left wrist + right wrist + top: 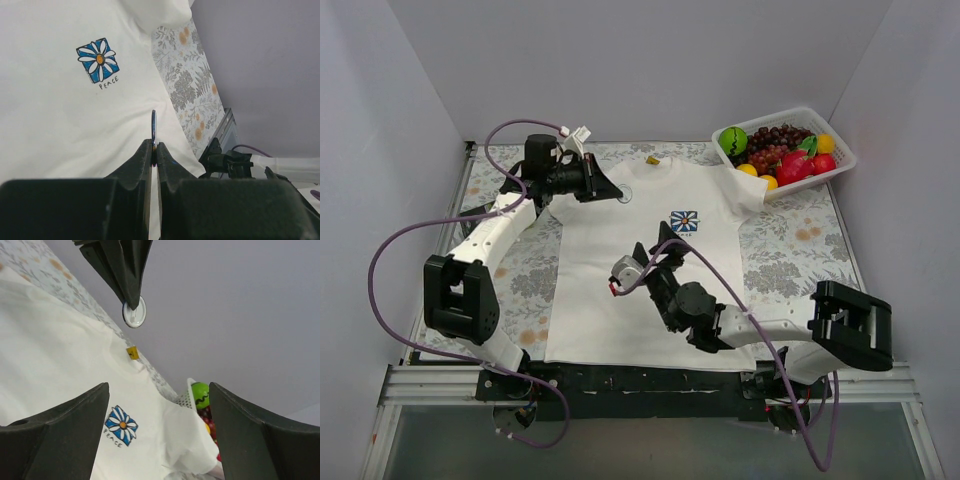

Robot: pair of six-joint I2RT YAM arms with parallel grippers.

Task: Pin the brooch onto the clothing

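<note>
The clothing, a white T-shirt [585, 300] [50, 130] [50, 345], lies flat on the table with its blue flower print [685, 221] [98, 59] [120, 425] and yellow neck tag [652, 160] [132, 353] showing. My left gripper [617, 192] [154, 145] is shut on the brooch [624, 197] [154, 125] [134, 313], a small round disc held high over the shirt's upper chest, left of the print. The right wrist view shows its pale round face; the left wrist view shows it edge-on. My right gripper [665, 250] [157, 386] hovers open over the shirt's middle, holding nothing.
A white basket [840, 152] [186, 397] of toy fruit stands at the back right, touching the shirt's sleeve. A floral tablecloth [790, 240] covers the table, and grey walls close in on three sides.
</note>
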